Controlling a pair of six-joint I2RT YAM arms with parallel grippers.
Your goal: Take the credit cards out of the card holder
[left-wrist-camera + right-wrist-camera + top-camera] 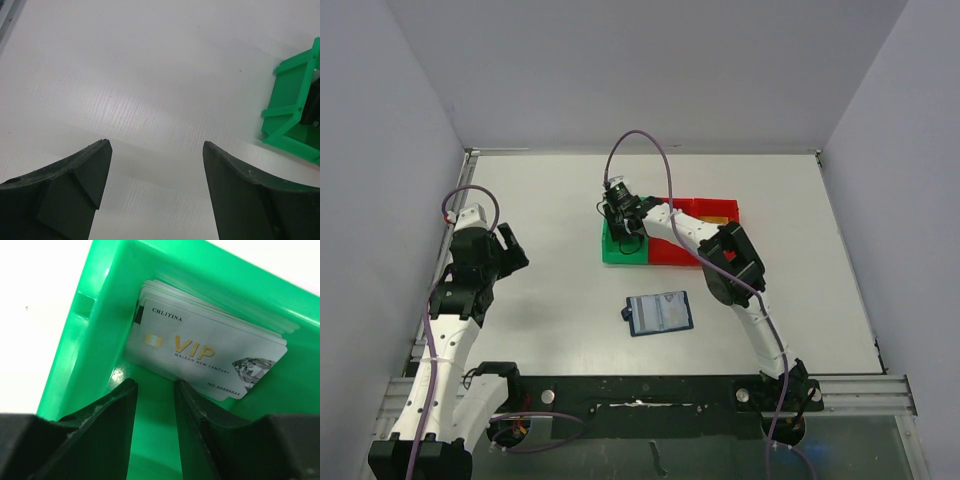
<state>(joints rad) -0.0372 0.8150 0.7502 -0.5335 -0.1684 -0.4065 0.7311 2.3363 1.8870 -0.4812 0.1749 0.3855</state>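
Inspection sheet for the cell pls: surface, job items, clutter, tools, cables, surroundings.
Surface: white ribbed plastic table top, no spills seen.
Job's things: dark navy bifold card holder lies open and flat mid-table. A stack of credit cards, silver-grey VIP card on top, lies in the green plastic bin; count unclear.
Clutter: red plastic bins adjoin the green one, partly hidden by the right arm.
Tools: left tool open, empty, over bare table. Right tool slightly open, empty, inside the green bin just short of the cards.
Cables: purple cables loop over the right wrist and left wrist, free of the job's things.
Surroundings: plain grey walls on three sides; metal rail at the near edge.
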